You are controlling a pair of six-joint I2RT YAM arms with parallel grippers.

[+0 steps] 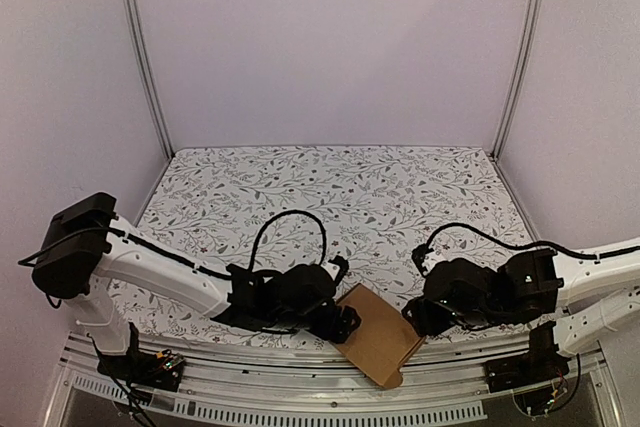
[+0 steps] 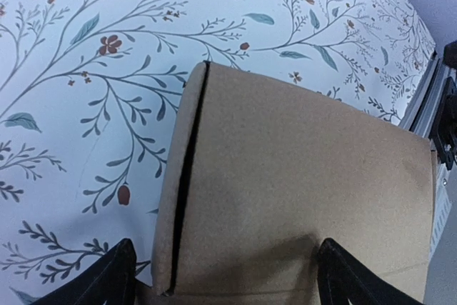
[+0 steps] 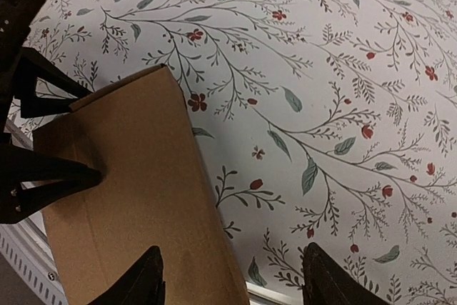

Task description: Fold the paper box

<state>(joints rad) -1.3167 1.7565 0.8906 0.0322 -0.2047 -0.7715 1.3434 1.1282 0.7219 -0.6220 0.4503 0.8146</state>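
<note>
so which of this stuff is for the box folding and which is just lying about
For the job: plain brown cardboard paper box; left pincer; right pincer.
Just there: white floral-print table cover; grey metal rail along the near edge.

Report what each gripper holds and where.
Right gripper: nothing, jaws open. Left gripper straddles one end of the paper box; whether it grips cannot be told.

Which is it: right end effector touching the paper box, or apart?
Cannot tell. Right wrist view: one finger of the right end effector overlaps the paper box; contact unclear.
</note>
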